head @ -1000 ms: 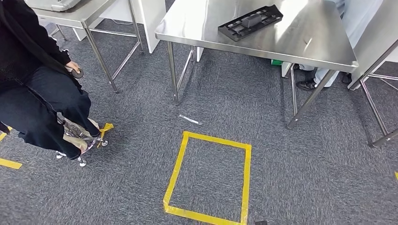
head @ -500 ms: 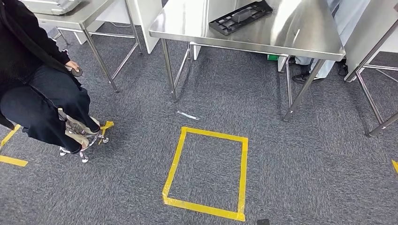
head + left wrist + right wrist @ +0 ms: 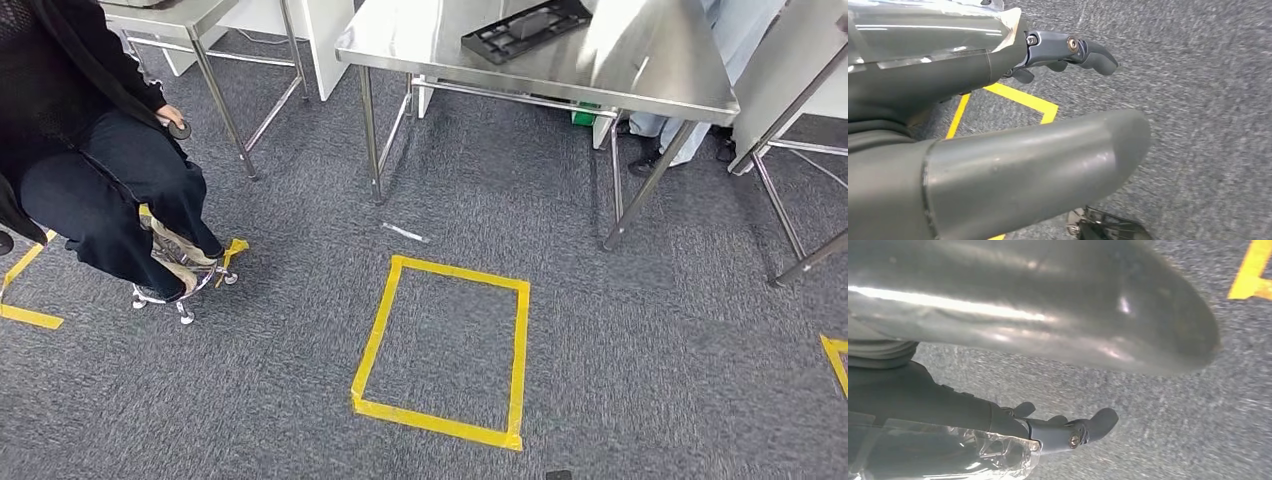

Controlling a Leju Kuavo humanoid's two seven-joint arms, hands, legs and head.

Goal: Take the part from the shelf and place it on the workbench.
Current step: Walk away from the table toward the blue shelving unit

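Observation:
A black slotted plastic part [image 3: 525, 28] lies flat on the steel workbench [image 3: 650, 75] at the top of the head view, near its front edge. My left hand [image 3: 973, 85] hangs over the grey carpet, fingers [image 3: 1083, 50] stretched out and apart from the thick thumb, holding nothing. My right hand [image 3: 948, 405] hangs the same way over the carpet, its fingers [image 3: 1083, 430] extended and empty. Both hands are far from the part.
A yellow tape square [image 3: 445, 350] marks the carpet in front of the workbench. A person in black [image 3: 90, 170] sits on a wheeled stool at the left, beside another steel table [image 3: 190, 15]. More table legs [image 3: 790, 200] stand at the right. A small white strip [image 3: 405, 233] lies on the floor.
The whole head picture has shifted as the camera moved: the workbench and part sit higher and slightly right, the seated person further right. The part has not moved on the bench.

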